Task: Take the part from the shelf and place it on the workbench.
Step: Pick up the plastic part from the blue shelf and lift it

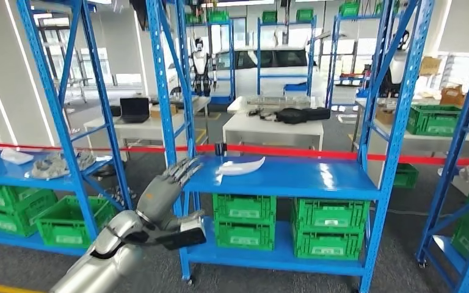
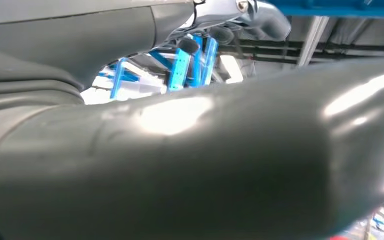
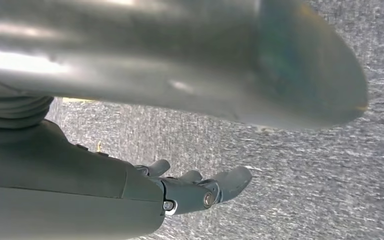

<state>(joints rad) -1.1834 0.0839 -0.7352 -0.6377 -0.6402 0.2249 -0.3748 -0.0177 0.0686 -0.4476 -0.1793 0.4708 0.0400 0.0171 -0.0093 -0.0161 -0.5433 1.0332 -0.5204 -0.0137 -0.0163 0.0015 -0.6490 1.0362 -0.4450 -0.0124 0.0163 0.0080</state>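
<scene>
Reaching with the left hand (image 1: 166, 190), fingers spread and holding nothing, toward the white part (image 1: 242, 165) lying flat on the blue shelf (image 1: 317, 177), ahead and right of the fingertips, apart from them. Risks clipping the shelf post (image 1: 172, 110) beside the hand, or nudging the thin part away. Right hand (image 3: 190, 192) hangs loosely spread over the floor, holding nothing.

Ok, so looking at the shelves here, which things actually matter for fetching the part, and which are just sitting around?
For the job:
white part lying on the blue shelf
left hand, raised toward it, holding nothing

Just lying about:
green crates on the level below
grey parts on the neighbouring shelf
red barrier tape
white car
</scene>
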